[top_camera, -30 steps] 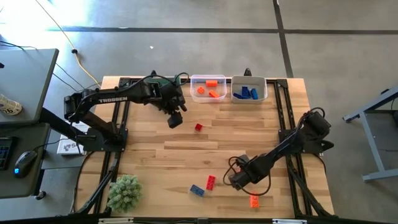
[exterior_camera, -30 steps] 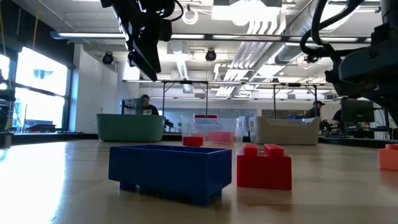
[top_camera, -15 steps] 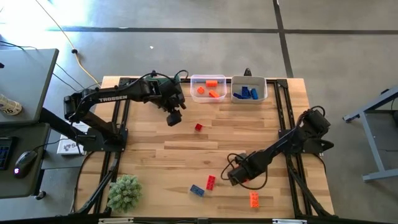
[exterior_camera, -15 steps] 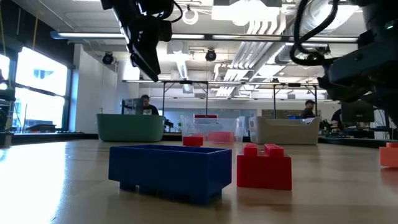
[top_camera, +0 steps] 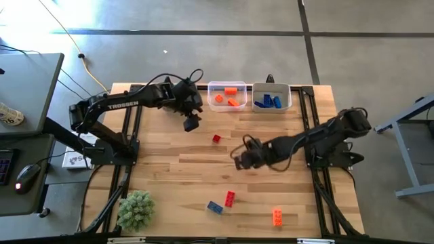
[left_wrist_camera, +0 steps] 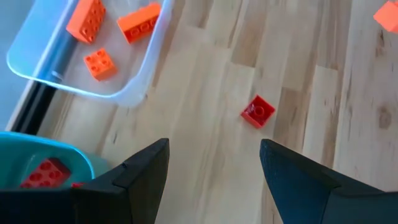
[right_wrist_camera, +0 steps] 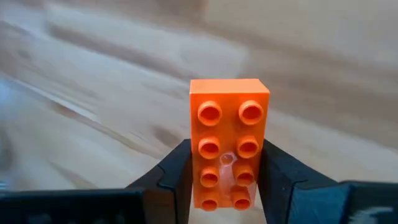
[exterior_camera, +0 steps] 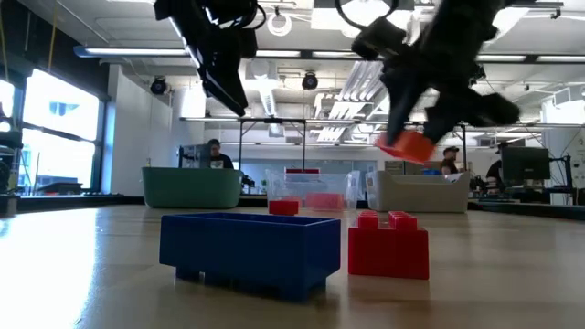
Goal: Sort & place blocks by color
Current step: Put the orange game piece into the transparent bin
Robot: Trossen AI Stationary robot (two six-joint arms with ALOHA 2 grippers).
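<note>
One orange block (right_wrist_camera: 229,144) sits pinched lengthwise between the right hand's (right_wrist_camera: 225,186) fingers, raised above the table (top_camera: 203,166); left hand (left_wrist_camera: 214,163) spread.

Plastic bricks, wood table, matt dark arms

Pale butcher-block wooden table (top_camera: 203,169), smooth, low sheen; orange studded plastic brick (right_wrist_camera: 229,142), glossy; small red plastic brick (left_wrist_camera: 257,111) beside the clear translucent plastic bin (left_wrist_camera: 140,68), semi-gloss; teal plastic bin (left_wrist_camera: 87,163) next to that bin, smooth; fuzzy green ball (top_camera: 135,208), rough-textured.
</note>
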